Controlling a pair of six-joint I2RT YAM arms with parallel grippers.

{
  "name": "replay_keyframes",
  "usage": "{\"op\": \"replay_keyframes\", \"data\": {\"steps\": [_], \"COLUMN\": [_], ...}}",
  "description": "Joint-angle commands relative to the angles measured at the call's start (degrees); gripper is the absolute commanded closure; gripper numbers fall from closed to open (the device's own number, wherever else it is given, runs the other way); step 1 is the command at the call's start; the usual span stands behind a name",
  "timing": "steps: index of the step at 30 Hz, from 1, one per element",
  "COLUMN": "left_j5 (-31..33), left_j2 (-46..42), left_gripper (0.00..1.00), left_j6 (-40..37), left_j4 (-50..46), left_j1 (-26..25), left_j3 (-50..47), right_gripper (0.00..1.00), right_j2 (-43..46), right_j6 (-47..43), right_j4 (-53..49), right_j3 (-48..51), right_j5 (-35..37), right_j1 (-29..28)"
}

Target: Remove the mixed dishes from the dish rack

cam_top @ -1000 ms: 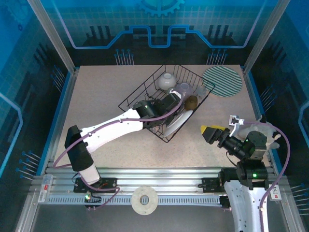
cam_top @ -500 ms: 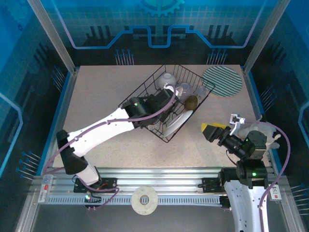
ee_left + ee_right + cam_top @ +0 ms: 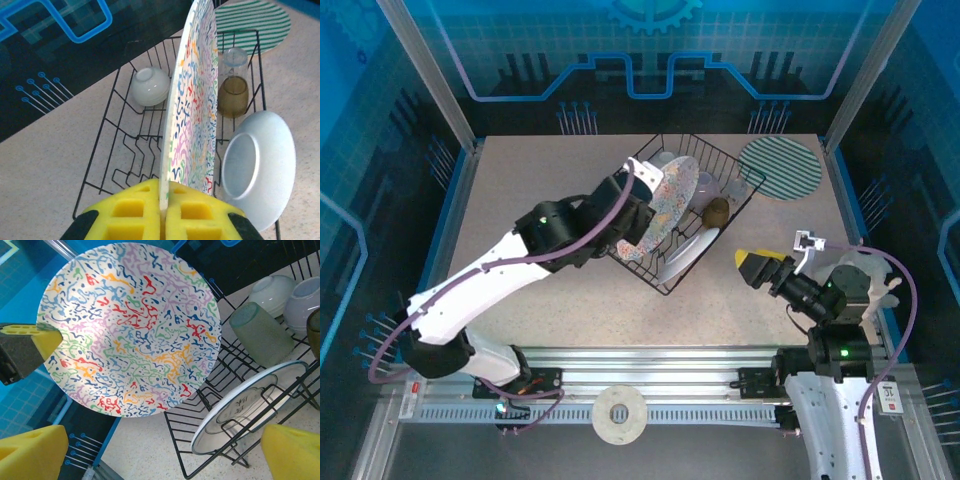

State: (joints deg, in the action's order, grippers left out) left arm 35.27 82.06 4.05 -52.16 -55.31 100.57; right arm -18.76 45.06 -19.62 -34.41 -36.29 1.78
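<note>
The left pincer (image 3: pixel 162 210) is clamped on the rim of the squiggle-patterned plate (image 3: pixel 665 200); a second ago that plate sat low in the black wire dish rack (image 3: pixel 97 145); now it is being lifted out; the right pincer (image 3: pixel 780 257) waits agape beside the rack.

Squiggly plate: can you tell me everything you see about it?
The squiggly plate is round, white and smooth, covered in red, blue, green, orange and purple squiggles. It stands on edge, held up over the dish rack, with the left pincer shut on its rim. Nothing else seems to touch it. The white plate leans beside it in the rack.
</note>
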Motion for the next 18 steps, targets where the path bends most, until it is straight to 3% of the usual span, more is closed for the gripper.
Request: {"op": "replay_keyframes", "data": {"steps": [1, 7, 11, 14, 18], "left_j5": [-10.7, -43.3, -62.9, -73.8, -78.9], "left_j2": [-5.7, -10.7, -11.8, -11.8, -11.4], "left_gripper": [1.00, 1.00, 1.00, 1.00, 1.00], "left_j6": [5.1, 16.8, 26.3, 36.1, 41.1], "left_j4": [5.1, 10.9, 20.1, 30.5, 37.9], "left_j1": [5.8, 23.8, 33.5, 38.0, 39.4], "left_j3": [-0.3, -5.8, -12.0, -18.0, -22.4], "right_gripper": [0.00, 0.00, 0.00, 0.00, 0.00], "right_j2": [-0.9, -3.7, -6.9, -9.5, -12.7], "right_j6": [1.9, 4.9, 6.8, 8.1, 10.6], "right_j4": [4.7, 9.9, 12.9, 15.1, 19.5], "right_j3": [0.7, 0.9, 0.7, 0.4, -0.1], "right_j5": [-0.9, -1.2, -0.9, 0.6, 2.6], "right_j1": [-1.3, -2.8, -4.8, -6.9, -9.9]}}
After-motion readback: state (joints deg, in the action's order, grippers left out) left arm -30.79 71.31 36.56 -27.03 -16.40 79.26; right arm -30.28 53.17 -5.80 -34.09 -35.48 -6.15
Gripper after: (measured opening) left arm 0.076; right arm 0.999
